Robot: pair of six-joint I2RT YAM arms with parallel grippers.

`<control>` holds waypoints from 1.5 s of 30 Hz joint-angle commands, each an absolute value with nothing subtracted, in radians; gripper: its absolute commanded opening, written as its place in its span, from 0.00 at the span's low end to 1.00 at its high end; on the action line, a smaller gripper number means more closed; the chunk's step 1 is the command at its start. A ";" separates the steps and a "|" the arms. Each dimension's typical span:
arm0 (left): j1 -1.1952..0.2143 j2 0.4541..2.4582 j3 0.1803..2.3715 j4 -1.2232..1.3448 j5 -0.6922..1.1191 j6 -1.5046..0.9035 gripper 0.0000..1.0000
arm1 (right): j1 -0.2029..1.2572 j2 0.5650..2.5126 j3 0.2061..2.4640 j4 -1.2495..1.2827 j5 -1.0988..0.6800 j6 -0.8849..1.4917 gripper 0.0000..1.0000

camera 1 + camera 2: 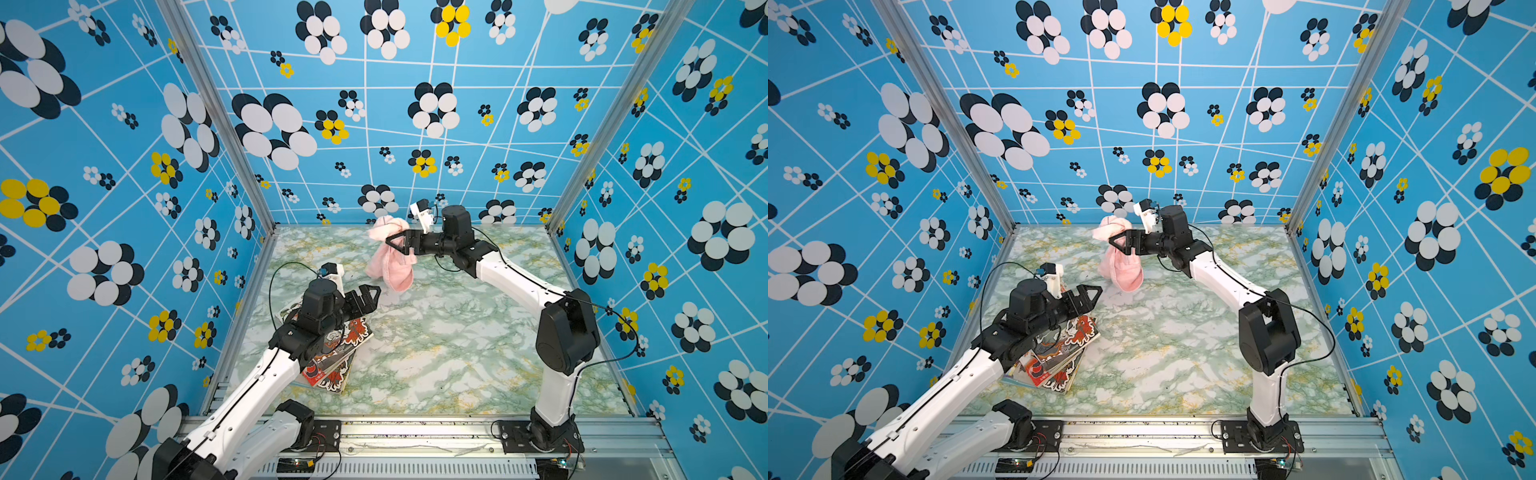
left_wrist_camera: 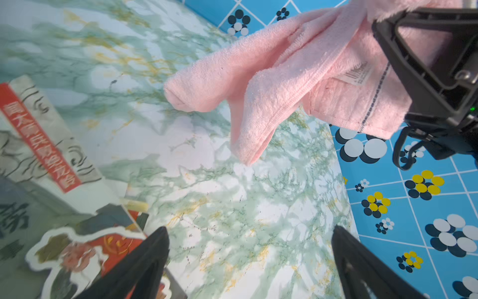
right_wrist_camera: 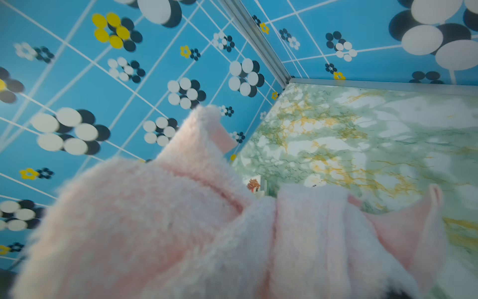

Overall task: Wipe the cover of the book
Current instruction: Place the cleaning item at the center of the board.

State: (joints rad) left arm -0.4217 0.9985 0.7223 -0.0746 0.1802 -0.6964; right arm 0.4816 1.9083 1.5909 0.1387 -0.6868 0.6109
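The book [image 1: 338,353] [image 1: 1065,353], with a red, black and white illustrated cover, lies on a loose pile at the table's front left, partly under my left arm. Its cover also shows in the left wrist view [image 2: 51,160]. My left gripper [image 1: 372,296] [image 1: 1094,296] [image 2: 249,230] hovers open just past the book's far edge, nothing between its fingers. A pink towel [image 1: 390,266] [image 1: 1121,266] [image 2: 284,77] hangs off my right gripper [image 1: 390,242] [image 1: 1113,241] near the back wall, its lower end just above the table. The towel [image 3: 181,220] hides most of the right jaws in the right wrist view.
The green-and-white marbled table [image 1: 436,353] is boxed in by blue flowered walls at the left, back and right. A metal rail [image 1: 415,432] with both arm bases runs along the front edge.
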 commanded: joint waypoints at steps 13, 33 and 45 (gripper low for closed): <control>-0.496 1.573 1.018 0.680 0.310 -0.388 0.99 | 0.433 1.958 1.485 1.007 -0.923 1.502 0.83; -0.222 1.589 1.177 0.279 0.278 -0.453 0.00 | 0.251 1.650 1.426 -0.126 -0.567 0.685 0.82; -0.209 1.781 1.616 -0.446 0.115 -0.342 0.25 | 0.244 1.475 1.250 -0.332 -0.255 0.521 0.85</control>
State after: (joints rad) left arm -0.2073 1.7302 1.5333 -0.1841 0.1635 -0.3649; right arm 0.2565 1.5219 1.2926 -0.2344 -0.3626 0.5976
